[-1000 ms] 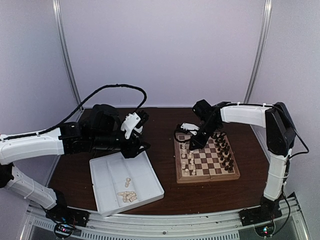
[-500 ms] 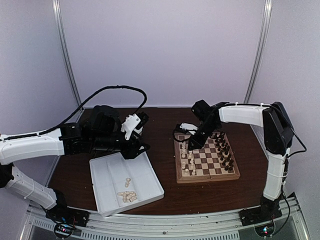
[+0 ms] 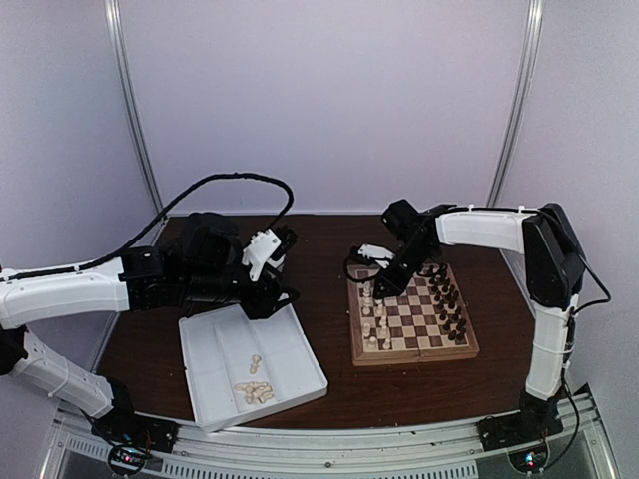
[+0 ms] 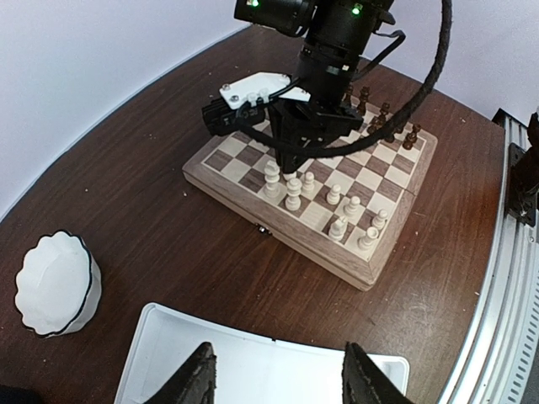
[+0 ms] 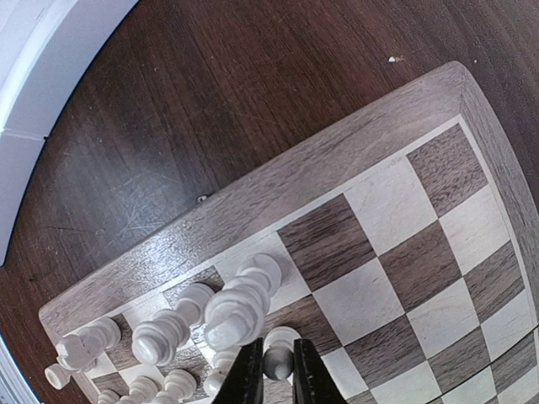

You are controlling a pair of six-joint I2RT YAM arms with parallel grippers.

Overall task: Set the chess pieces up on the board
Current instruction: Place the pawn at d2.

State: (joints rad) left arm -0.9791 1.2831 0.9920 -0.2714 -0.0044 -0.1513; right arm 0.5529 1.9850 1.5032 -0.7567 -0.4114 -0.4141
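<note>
Right tool [image 5: 276,345] sits low over the left side of the board [image 5: 278,194], its two dark fingers [image 5: 253,374] drawn close together with a cream pawn [image 5: 279,362] pinched in the narrow gap. That pawn stands upright on a square just inside the row of taller cream pieces [image 5: 232,311], which lean across the squares along the board's rim in the wrist view.

From above, the board [image 3: 414,356] lies on the right half of the dark wood counter [image 3: 329,259]. Cream pieces [image 3: 374,314] line its left side and dark pieces [image 3: 454,304] line its right side; the middle squares between them are bare.

Left tool [image 4: 278,374] hangs above the far edge of a white plastic tray [image 3: 290,349], its fingers [image 4: 198,379] spread wide with nothing between them. A small cluster of loose cream pieces [image 3: 255,391] lies in the tray's near compartment, well apart from the board. A small white fluted bowl [image 4: 55,282] stands on the counter just beyond the tray's corner, seen only from the left wrist.
</note>
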